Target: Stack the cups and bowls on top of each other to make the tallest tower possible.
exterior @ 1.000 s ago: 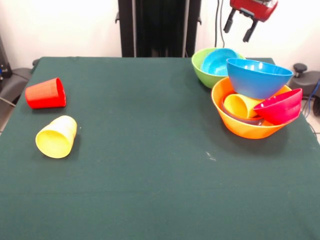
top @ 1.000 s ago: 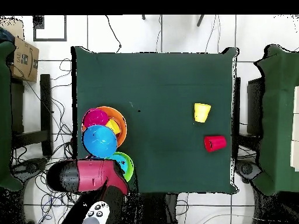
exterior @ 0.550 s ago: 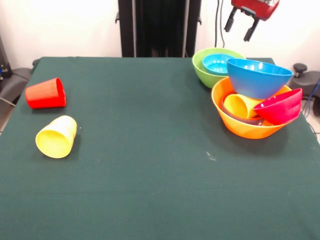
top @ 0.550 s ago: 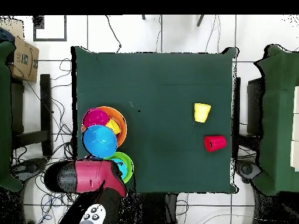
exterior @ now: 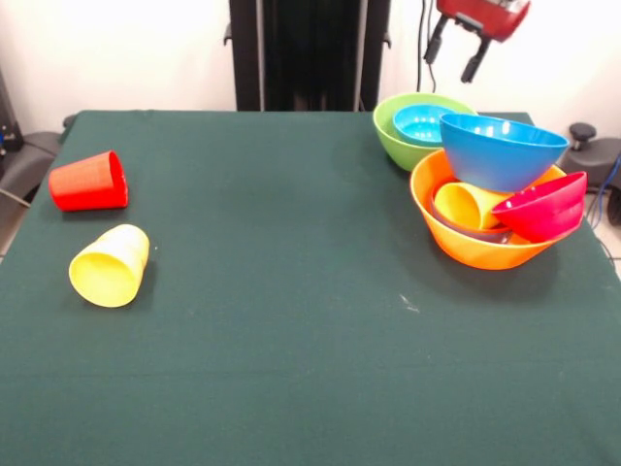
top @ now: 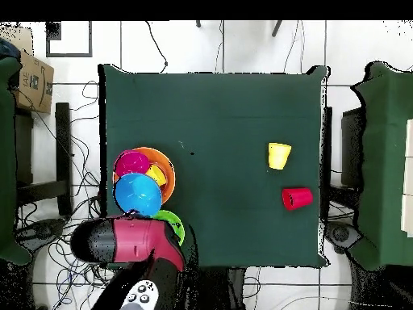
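The tower is a large orange bowl (exterior: pixel 475 252) at the right, holding a tipped yellow cup (exterior: pixel 466 205), a crimson bowl (exterior: pixel 543 209) and a blue bowl (exterior: pixel 502 149) on top. Behind it a lime green bowl (exterior: pixel 398 131) holds a small light-blue bowl (exterior: pixel 422 123). A red cup (exterior: pixel 89 182) and a yellow cup (exterior: pixel 110 265) lie on their sides at the left. My gripper (exterior: pixel 452 54) hangs open and empty, high above the green bowl. Overhead, the arm (top: pixel 133 242) covers most of the green bowl (top: pixel 173 222).
The green cloth table (exterior: pixel 291 320) spreads wide between the two lying cups and the bowls. A cardboard box (top: pixel 31 79) sits off the table at one corner. Cables trail on the floor around the table.
The small light-blue bowl has settled flat inside the green bowl. My gripper has shifted slightly left and stays raised and open.
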`<action>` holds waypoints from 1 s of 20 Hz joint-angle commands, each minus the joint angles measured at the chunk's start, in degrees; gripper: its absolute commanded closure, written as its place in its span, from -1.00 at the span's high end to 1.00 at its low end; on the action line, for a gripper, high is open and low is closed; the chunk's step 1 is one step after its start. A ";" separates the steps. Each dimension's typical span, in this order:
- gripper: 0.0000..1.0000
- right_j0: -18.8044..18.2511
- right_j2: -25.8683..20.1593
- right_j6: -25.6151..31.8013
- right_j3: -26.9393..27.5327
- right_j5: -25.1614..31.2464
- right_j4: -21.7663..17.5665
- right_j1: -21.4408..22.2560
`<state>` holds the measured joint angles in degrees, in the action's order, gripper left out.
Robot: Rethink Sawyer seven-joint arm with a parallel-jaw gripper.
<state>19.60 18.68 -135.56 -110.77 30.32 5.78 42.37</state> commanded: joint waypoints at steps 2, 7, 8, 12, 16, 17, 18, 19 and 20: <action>1.00 -7.12 -5.86 -0.25 -4.88 -14.72 -6.73 -6.02; 1.00 -11.86 -9.51 1.74 -4.45 -23.54 -11.53 -11.47; 1.00 -13.58 -10.89 3.77 -4.39 -24.92 -13.92 -12.31; 1.00 -16.62 -12.92 6.27 -3.74 -26.28 -20.48 -13.92; 1.00 -18.23 -14.80 6.05 -2.72 -26.84 -25.21 -15.27; 1.00 -18.33 -15.09 5.44 -2.55 -26.93 -25.94 -15.36; 1.00 -17.87 -15.56 4.58 -2.94 -26.68 -26.34 -14.69; 1.00 -17.85 -15.83 3.80 -2.99 -26.40 -26.85 -14.47; 1.00 -17.53 -15.94 3.02 -3.26 -26.26 -27.14 -14.15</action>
<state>1.97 12.08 -135.56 -111.81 4.95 -15.71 29.89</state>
